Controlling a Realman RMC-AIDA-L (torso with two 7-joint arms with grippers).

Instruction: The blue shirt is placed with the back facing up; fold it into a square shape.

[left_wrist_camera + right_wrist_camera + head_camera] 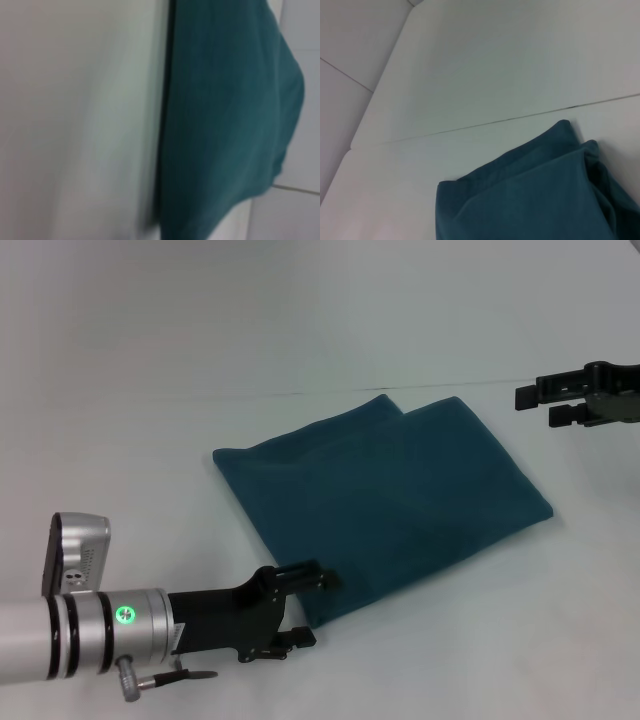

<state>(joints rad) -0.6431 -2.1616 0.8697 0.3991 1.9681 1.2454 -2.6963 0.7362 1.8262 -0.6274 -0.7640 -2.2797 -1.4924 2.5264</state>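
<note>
The blue shirt (385,502) lay on the white worktop (150,390) near the middle of the scene, already folded into a compact, roughly four-sided packet set at an angle, with a doubled layer showing at its far edge. No lettering showed on its upper face.

The left gripper (298,608) sat low at the packet's near-left corner, its upper finger touching or just over the cloth edge, the lower one off the cloth on the worktop side. Its jaws stood apart and held no cloth that could be seen. The right gripper (545,405) hung well apart from the shirt at the far right, above the worktop, with its jaws also apart and empty.

By the look of it, the folding itself was near its end, and the step in hand was either letting go of the last fold or tidying the near-left corner. The packet was still somewhat skewed, longer one way than the other, so the next move probably called for squaring its edges, or one more fold across the long side, without dragging the layers apart.
</note>
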